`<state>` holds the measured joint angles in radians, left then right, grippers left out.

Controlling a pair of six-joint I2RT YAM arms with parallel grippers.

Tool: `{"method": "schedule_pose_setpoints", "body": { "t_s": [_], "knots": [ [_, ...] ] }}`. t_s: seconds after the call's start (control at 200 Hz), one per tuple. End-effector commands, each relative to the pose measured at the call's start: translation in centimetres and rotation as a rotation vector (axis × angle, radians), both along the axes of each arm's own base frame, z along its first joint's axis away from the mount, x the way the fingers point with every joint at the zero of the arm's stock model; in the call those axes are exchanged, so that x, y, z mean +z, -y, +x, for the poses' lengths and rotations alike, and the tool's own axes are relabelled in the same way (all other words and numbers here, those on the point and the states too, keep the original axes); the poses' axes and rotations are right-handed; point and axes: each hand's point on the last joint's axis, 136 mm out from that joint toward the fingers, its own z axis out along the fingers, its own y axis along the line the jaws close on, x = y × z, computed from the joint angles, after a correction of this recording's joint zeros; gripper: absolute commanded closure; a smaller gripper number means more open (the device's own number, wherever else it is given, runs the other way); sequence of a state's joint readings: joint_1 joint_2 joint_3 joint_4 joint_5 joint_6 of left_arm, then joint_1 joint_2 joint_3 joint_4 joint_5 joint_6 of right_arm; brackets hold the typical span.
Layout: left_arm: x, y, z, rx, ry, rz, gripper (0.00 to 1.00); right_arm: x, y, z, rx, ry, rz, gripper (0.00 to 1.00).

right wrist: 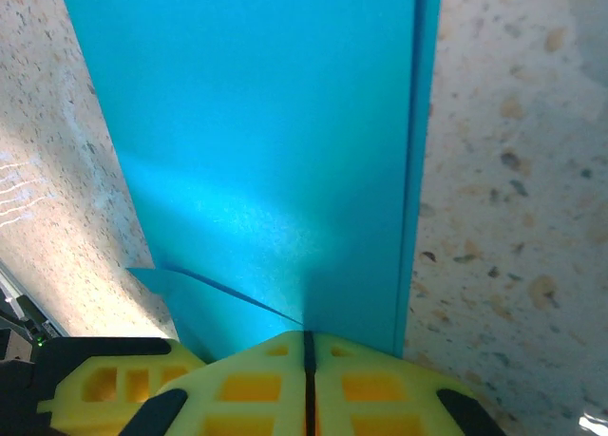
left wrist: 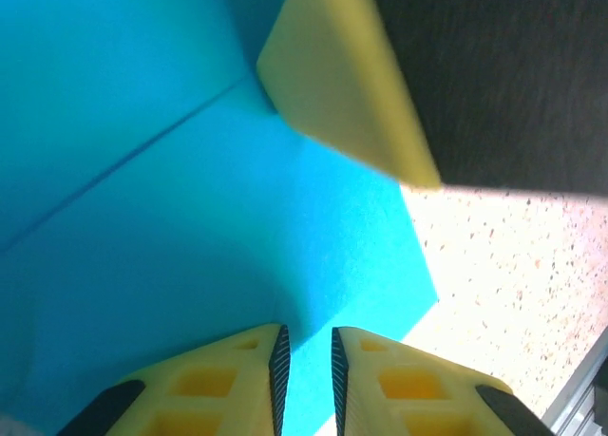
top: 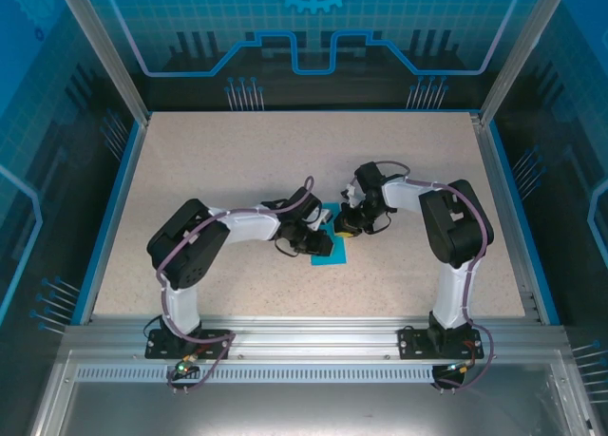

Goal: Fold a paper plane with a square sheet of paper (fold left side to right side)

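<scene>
Comes to one square sheet of paper [top: 328, 256], bright cyan-blue, lying on one speckled beige tabletop [top: 285, 161]. Adds up to two arms bolted at the near edge, a left arm [top: 247, 225] and a right arm [top: 456, 222], each ending in one gripper: one left gripper [top: 320, 239], one right gripper [top: 344, 229]. Makes four yellow fingers [left wrist: 228, 379] in all, two to each gripper.

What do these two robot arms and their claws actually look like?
The left arm and right arm have bulky black joint housings joined by white links, with greyish-purple cables looping alongside. The left gripper and right gripper have blocky yellow fingers with hollow square cut-outs and thin black pads on the inner faces.
</scene>
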<state>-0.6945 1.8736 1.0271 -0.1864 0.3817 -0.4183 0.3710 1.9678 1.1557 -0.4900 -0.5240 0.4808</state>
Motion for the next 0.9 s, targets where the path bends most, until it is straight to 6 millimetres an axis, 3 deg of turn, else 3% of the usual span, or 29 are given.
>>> {"method": "schedule_pose_setpoints", "body": {
  "t_s": [0.0, 0.14, 0.265, 0.385, 0.47, 0.59, 0.71, 0.895],
  "knots": [
    [-1.2, -2.6, -3.0, 0.030, -0.073, 0.050, 0.76, -2.4, 2.0, -0.1, -0.020, -0.025, -0.092, 0.91],
    [-1.2, -3.6, -5.2, 0.044, -0.082, 0.035, 0.76, -2.5, 2.0, 0.0, -0.020, -0.029, -0.093, 0.91],
    [-1.1, -4.7, -6.1, 0.065, -0.078, 0.054, 0.76, -2.0, 1.7, 0.2, -0.016, -0.014, -0.073, 0.90],
    [0.9, -5.1, -5.0, 0.076, -0.025, 0.064, 0.74, -0.2, 0.8, 1.1, -0.012, 0.044, -0.013, 0.86],
    [2.9, -5.3, -3.5, 0.107, 0.030, 0.064, 0.63, 1.9, 0.3, 2.1, -0.002, 0.112, 0.023, 0.83],
    [5.0, -6.3, 0.0, 0.221, 0.120, 0.042, 0.50, 4.3, 0.3, 3.3, -0.005, 0.214, 0.040, 0.64],
    [6.6, -6.4, 3.0, 0.304, 0.157, -0.029, 0.44, 6.9, 1.4, 4.1, -0.041, 0.303, 0.067, 0.47],
    [7.1, -4.8, 4.9, 0.282, 0.160, -0.074, 0.38, 8.3, 5.0, 3.1, -0.121, 0.351, 0.076, 0.20]
  ]
}}
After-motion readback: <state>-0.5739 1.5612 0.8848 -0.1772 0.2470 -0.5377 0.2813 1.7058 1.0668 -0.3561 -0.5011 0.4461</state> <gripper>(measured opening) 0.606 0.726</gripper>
